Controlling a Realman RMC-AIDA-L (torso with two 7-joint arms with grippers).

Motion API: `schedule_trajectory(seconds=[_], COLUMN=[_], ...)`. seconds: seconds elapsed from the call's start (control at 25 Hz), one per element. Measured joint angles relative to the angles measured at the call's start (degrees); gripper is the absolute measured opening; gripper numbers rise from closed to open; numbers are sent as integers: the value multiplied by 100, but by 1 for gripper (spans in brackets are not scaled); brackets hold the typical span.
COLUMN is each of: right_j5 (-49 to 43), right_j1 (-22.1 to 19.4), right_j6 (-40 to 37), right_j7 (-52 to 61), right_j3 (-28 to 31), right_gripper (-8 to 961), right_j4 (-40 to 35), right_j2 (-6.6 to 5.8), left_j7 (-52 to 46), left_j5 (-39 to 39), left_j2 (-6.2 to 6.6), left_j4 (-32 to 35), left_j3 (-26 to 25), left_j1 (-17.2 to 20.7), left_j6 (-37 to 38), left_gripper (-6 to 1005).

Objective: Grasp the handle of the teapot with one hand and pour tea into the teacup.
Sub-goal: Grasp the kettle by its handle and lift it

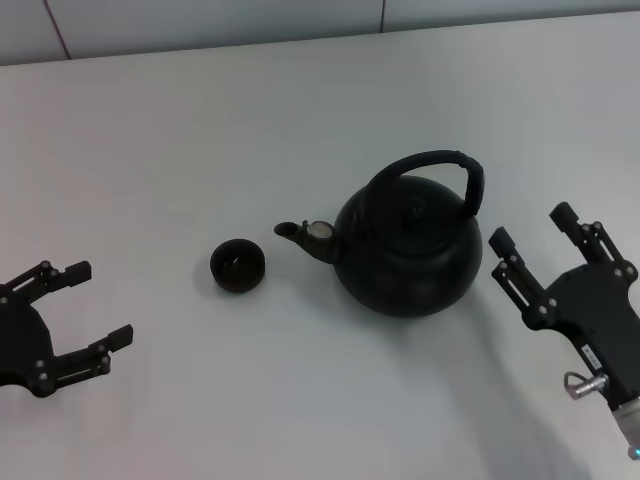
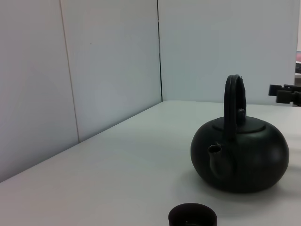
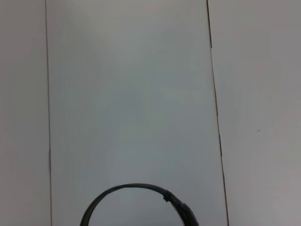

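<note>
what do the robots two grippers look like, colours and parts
Both are matte black. The left gripper has two slim linkage fingers studded with small silver pivot screws, on a rounded black body. The right gripper has the same build on a blocky black body, with a small white label, a silver metal ring and a grey fitting with a blue spot at its base.

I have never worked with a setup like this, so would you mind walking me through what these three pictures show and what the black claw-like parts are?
The claws are a two-armed robot's grippers. The wide picture comes from its head camera, looking down on a white table. There the left gripper and right gripper are both open, holding nothing. Between them stands a black teapot with an arched handle, its spout aimed at a small dark teacup beside it. The other two pictures come from cameras on the wrists: the left one sees teapot and teacup from the side, the right one only the handle's top against a wall.
</note>
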Motion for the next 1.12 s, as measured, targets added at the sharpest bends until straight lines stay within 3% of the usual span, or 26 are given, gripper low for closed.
schedule_trajectory(seconds=[0.48, 1.12], right_j5=[2, 2], right_j1=[562, 924], right_j6=[628, 1075], right_j7=[36, 40], right_j3=[218, 459], right_gripper=[722, 722], right_j4=[-5, -26], right_j2=[-16, -22], left_j7=[11, -22], left_j5=[-127, -221], left_j2=[-8, -13], left_j4=[-8, -9], left_j3=[3, 2], left_j1=[-3, 3], left_j6=[-2, 31], left_gripper=[859, 859])
